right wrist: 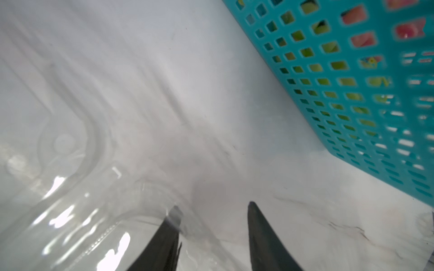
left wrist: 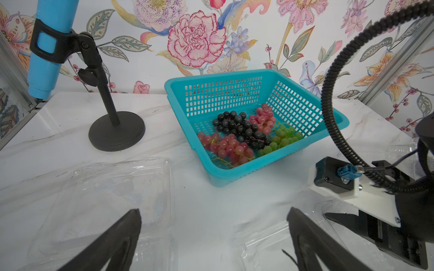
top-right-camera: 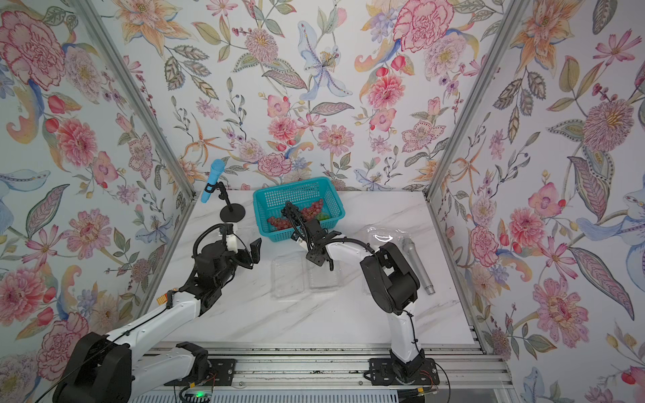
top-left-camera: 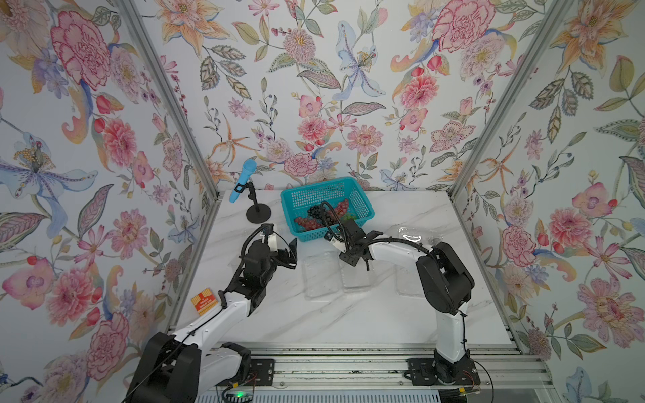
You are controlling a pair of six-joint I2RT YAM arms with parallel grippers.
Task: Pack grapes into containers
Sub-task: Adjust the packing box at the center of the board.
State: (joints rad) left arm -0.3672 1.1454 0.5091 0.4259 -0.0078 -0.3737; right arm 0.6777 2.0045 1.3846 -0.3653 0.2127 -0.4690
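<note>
Red, dark and green grapes lie in the teal basket at the back of the table. Clear containers lie open side by side in front of it, and another sits behind my right arm. My right gripper hangs low over the middle container's far edge. In the right wrist view this gripper has its jaws apart, straddling the clear rim, one finger behind the plastic. My left gripper is wide open and empty, above the table between two containers.
A blue microphone stands on a black stand at the back left. A silver microphone lies at the right behind my right arm. An orange card lies at the table's left edge.
</note>
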